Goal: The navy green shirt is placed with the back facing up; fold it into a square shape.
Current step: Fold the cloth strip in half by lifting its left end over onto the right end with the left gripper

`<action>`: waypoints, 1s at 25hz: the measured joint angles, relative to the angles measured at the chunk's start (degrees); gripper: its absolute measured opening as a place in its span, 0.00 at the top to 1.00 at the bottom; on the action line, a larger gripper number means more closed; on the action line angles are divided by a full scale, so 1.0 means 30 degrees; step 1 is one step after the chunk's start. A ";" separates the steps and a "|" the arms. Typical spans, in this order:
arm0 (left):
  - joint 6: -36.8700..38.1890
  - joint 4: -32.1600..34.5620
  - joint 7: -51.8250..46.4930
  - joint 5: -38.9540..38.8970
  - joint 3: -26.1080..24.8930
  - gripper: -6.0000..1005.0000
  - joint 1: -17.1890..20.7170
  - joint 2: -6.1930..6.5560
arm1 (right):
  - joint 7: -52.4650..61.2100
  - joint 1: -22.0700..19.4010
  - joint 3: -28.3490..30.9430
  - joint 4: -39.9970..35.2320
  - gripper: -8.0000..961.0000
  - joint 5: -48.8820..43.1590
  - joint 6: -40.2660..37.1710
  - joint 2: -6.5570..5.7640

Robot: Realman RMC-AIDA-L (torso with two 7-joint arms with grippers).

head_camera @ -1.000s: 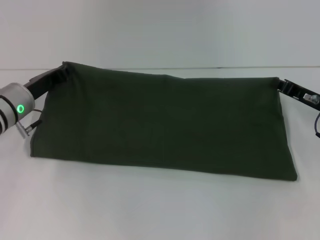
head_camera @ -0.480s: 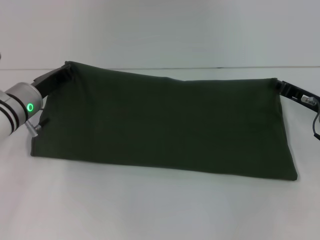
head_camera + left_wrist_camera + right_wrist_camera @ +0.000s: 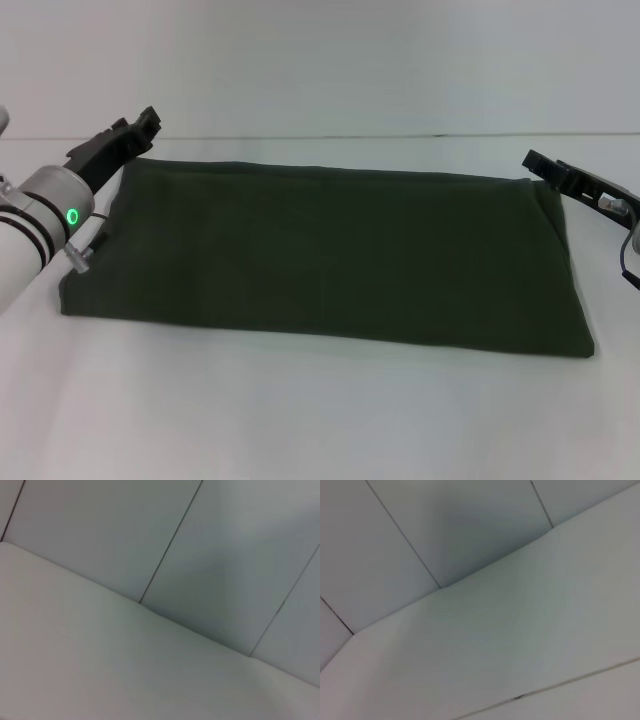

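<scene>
Dropped since a second ago: dark olive-green cotton shirt, now lying flat on my white worktop as a wide rectangle. My left gripper and right gripper are hovering at its far corners, fingers released. Lengthwise fold finishing; next needs a crosswise fold toward a square.

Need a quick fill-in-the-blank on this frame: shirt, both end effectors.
1. The shirt lies flat on the white ____.
2. The left end effector hangs at the shirt's far-____ corner.
3. The right end effector holds ____ of the shirt.
4. The shirt's upward face shows ____ lettering.

Missing words: table; left; nothing; no
</scene>
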 joint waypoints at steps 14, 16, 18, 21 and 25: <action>0.9071 0.5876 -1.6397 0.5674 0.5597 0.22 0.5439 0.1543 | 0.2518 -0.2452 -0.1955 -0.1168 0.19 -0.0306 -0.6453 -0.1106; 1.0083 0.6515 -1.7500 0.7120 0.5259 0.16 0.5779 0.1694 | 0.2923 -0.2671 -0.2599 -0.1344 0.12 -0.0453 -0.7132 -0.1276; 1.0711 0.6924 -1.7947 0.8359 0.4662 0.16 0.6041 0.1789 | 0.3043 -0.2821 -0.2931 -0.1421 0.02 -0.0512 -0.7461 -0.1339; 1.1196 0.7195 -1.8324 0.9728 0.2928 0.16 0.6346 0.1902 | 0.3086 -0.2976 -0.3250 -0.1435 0.02 -0.0525 -0.7654 -0.1380; 1.2698 0.7196 -1.9942 1.0696 0.1671 0.16 0.6643 0.2033 | 0.3195 -0.3160 -0.3577 -0.1442 0.02 -0.0554 -0.7878 -0.1439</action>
